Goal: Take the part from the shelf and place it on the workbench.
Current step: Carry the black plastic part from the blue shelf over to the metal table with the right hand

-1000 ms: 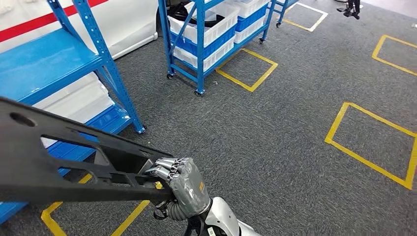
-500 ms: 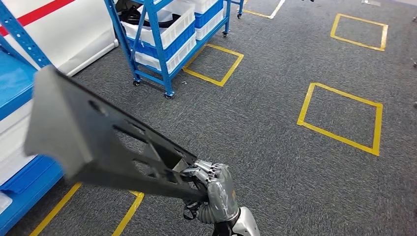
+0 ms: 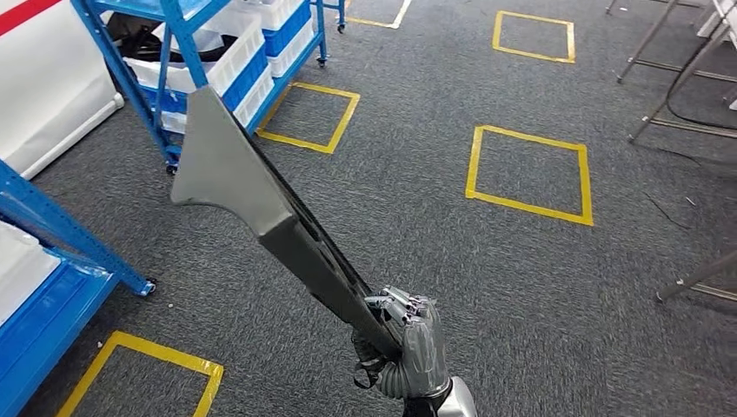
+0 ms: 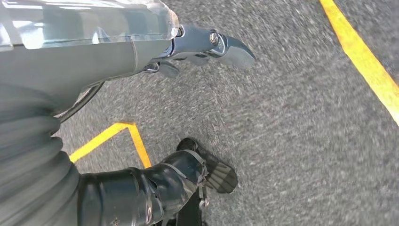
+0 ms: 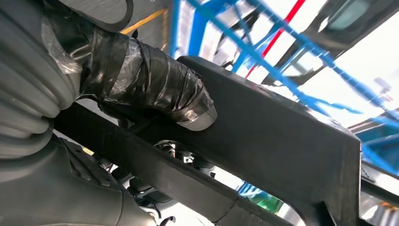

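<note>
Left hand (image 4: 141, 52) with grey ribbed cover, pale casing, metal-tipped fingers (image 4: 221, 44) extended and apart, nothing held, above grey carpet (image 4: 306, 141). Yellow tape line (image 4: 371, 70) runs diagonally on carpet beyond fingertips; second yellow tape corner (image 4: 124, 139) lies on carpet beside ribbed cover.

Dark grey part (image 3: 261, 195), yellow floor squares (image 3: 528, 170), blue shelf (image 3: 165, 78)

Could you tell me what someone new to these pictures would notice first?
A long dark grey part stands out, rising slantwise from the right hand, whose fingers grip its lower end. Behind it lie grey carpet with yellow taped squares and a blue wheeled shelf holding white bins at upper left.
</note>
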